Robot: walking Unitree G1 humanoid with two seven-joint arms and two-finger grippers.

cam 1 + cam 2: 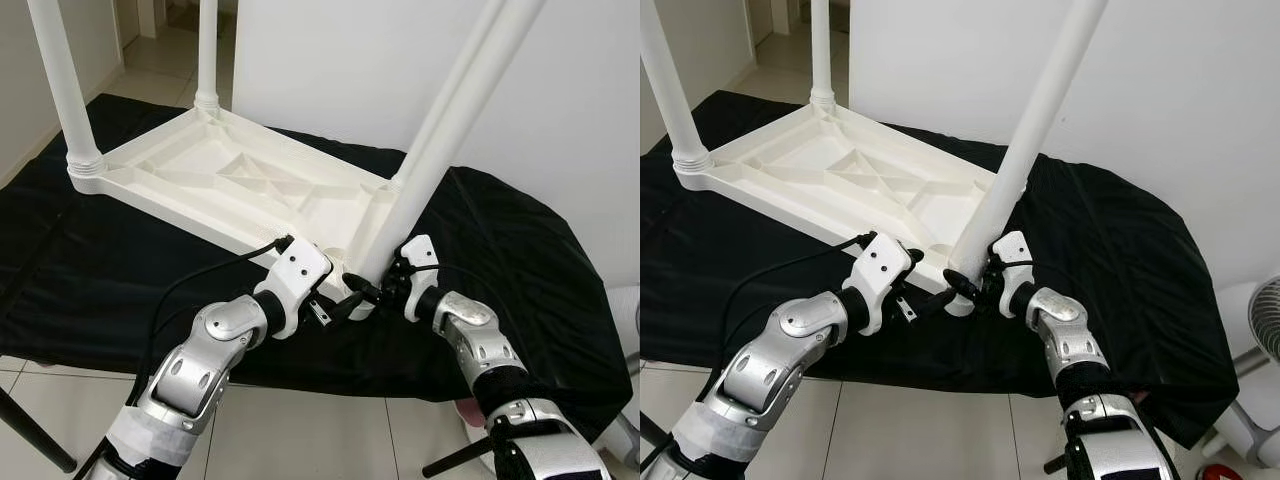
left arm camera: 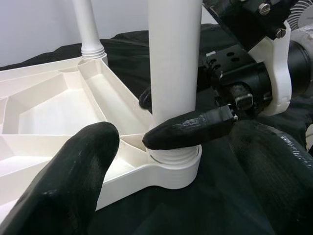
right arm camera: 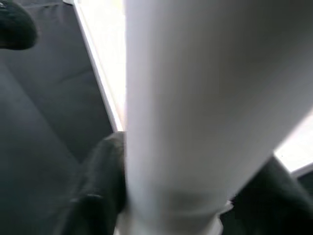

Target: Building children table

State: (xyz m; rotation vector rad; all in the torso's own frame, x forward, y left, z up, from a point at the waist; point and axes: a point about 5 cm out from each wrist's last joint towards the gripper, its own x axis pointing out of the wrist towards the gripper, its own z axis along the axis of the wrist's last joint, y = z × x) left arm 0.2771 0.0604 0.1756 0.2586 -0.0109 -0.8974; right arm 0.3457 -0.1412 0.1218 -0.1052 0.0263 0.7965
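The tops of the white table legs [image 1: 455,100] are cut off by the upper edge. In the right wrist view, the gripped leg is seen blurred.

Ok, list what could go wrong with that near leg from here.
1. The near leg stands straight in its corner socket, but it may cross-thread or jam if turned.
2. The right gripper holds the leg low at its base, so the long upper part could swing.
3. The left gripper is open beside the tabletop, not bracing it, so the top might slide on the black cloth.
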